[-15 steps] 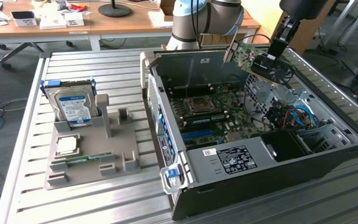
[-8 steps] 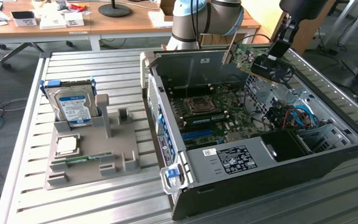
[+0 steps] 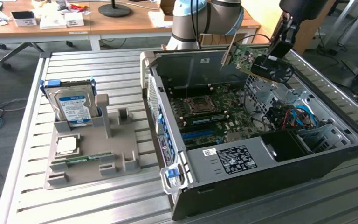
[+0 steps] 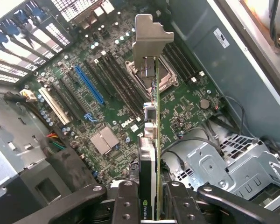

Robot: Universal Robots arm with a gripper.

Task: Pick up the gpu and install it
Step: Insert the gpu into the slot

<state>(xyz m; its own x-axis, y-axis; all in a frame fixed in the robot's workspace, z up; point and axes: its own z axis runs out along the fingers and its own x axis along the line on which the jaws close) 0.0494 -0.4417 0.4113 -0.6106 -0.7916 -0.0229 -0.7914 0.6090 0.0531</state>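
The gpu (image 3: pixel 257 59) is a thin green card with a black round fan and a silver bracket at one end. It hangs tilted above the open computer case (image 3: pixel 328 161), over its far right part in the exterior view. My gripper (image 3: pixel 277 52) is shut on the card's fan end. In the wrist view the gpu (image 4: pixel 152 140) stands edge-on between my fingers (image 4: pixel 126 205), its silver bracket (image 4: pixel 149 39) pointing away. Below it lies the green motherboard (image 4: pixel 177 112) with a blue slot (image 4: pixel 89 85) and a white slot (image 4: pixel 53 105).
A grey holder tray (image 3: pixel 92 172) sits at the exterior view's left of the case, carrying a silver hard drive (image 3: pixel 74 107), a processor chip (image 3: pixel 67 145) and a memory stick (image 3: pixel 82 159). Cables (image 3: pixel 297 116) and a drive cage (image 4: pixel 233 163) crowd the case's right side.
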